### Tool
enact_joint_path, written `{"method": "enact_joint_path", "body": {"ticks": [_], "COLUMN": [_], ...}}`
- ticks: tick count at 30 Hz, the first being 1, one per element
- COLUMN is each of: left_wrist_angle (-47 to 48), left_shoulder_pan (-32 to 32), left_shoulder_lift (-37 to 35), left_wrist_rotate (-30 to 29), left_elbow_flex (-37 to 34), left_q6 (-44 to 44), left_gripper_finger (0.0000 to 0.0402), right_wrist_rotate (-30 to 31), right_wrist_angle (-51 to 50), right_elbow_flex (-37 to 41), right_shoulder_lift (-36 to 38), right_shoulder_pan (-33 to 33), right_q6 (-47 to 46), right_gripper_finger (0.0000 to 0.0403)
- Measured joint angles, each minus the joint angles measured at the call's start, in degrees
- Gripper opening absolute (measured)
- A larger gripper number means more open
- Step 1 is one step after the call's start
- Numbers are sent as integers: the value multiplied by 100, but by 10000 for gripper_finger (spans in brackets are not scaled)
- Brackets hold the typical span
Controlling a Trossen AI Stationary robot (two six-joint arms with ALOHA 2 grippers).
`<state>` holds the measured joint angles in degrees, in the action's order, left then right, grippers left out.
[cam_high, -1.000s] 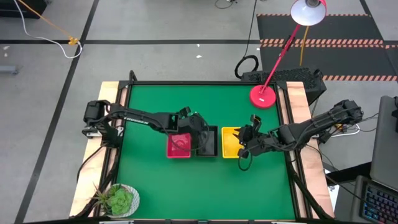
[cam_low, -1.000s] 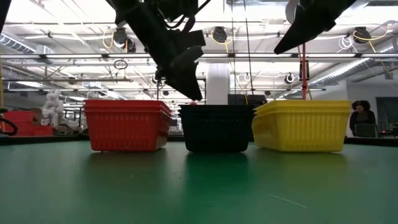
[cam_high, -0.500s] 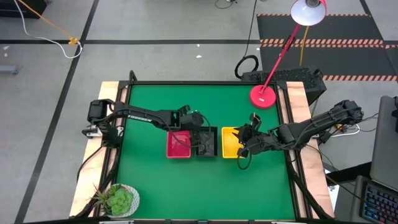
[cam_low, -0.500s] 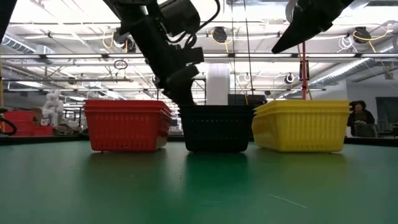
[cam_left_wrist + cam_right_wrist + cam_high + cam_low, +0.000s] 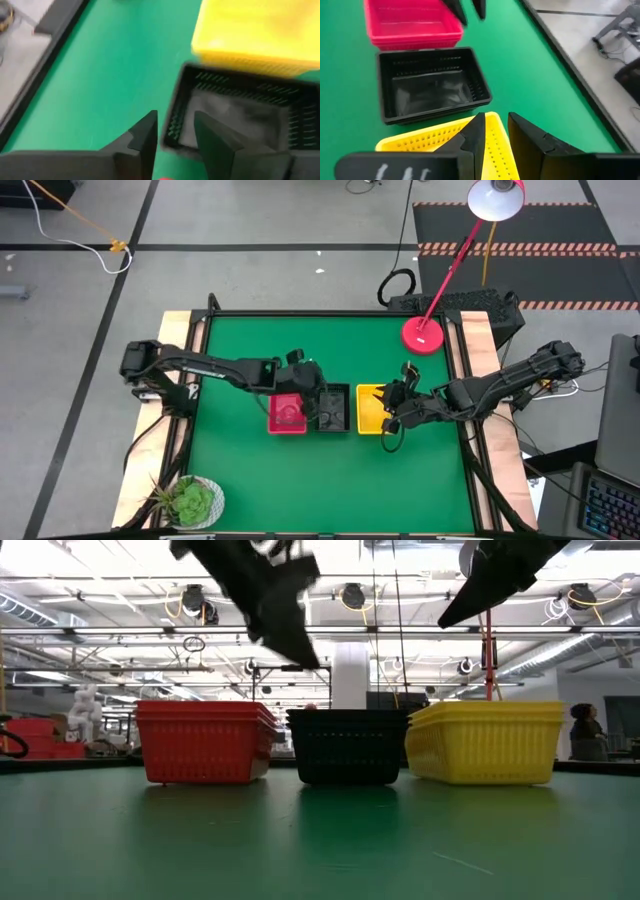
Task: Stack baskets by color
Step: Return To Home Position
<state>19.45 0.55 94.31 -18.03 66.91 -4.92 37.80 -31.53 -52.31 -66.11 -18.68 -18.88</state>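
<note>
- The left gripper [image 5: 175,120] holds its two dark fingers [image 5: 142,145] a narrow gap apart with nothing between them. Past the gap shows a wall of the stack of black latticed plastic baskets [image 5: 240,110].
- The right gripper [image 5: 495,119] is likewise slightly open and empty, poised over the stack of yellow latticed plastic baskets [image 5: 420,137].
- In the high view the left gripper hangs over the seam between the stack of red latticed plastic baskets [image 5: 287,418] and the black stack. The low view shows its tips clear above the rims.
- The three stacks stand in a row at mid-table, each just beside the next. Red is on the left arm's side, black in the middle, yellow on the right arm's side. Their long sides run from the far edge to the near edge. I cannot count how many baskets are nested in each.
- The sorting looks finished, and what seems left is drawing both arms back.
- Each stack lies straight below its nearer fingers, so pulling away low could catch a rim. Rising first looks safer.
- The bare green table cover [image 5: 240,470] leaves open room on both sides. The round red lamp base [image 5: 423,335] at the far right corner and the potted plant [image 5: 190,500] at the near left corner are well apart from the stacks.
</note>
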Motion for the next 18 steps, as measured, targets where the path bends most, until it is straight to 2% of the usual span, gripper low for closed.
{"method": "enact_joint_path", "body": {"ticks": [4, 9, 14, 18], "left_wrist_angle": [-399, -1150, -2284, -3172], "left_shoulder_pan": [211, 310, 371, 360], "left_shoulder_lift": [-381, -1148, -2166, -2875], "left_wrist_rotate": [3, 63, 398, 607], "left_elbow_flex": [-357, -1253, -2365, -3280], "left_q6": [165, 186, 389, 419], "left_gripper_finger": [82, 10, 17, 18], "right_wrist_rotate": [-22, -14, 17, 99], "right_wrist_angle": [7, 7, 237, 880], "right_elbow_flex": [0, 6, 429, 1019], "right_shoulder_lift": [-1, 161, 510, 943], "right_shoulder_pan": [-4, -6, -17, -13], "right_q6": [323, 459, 812, 1268], "right_gripper_finger": [65, 8, 2, 1]}}
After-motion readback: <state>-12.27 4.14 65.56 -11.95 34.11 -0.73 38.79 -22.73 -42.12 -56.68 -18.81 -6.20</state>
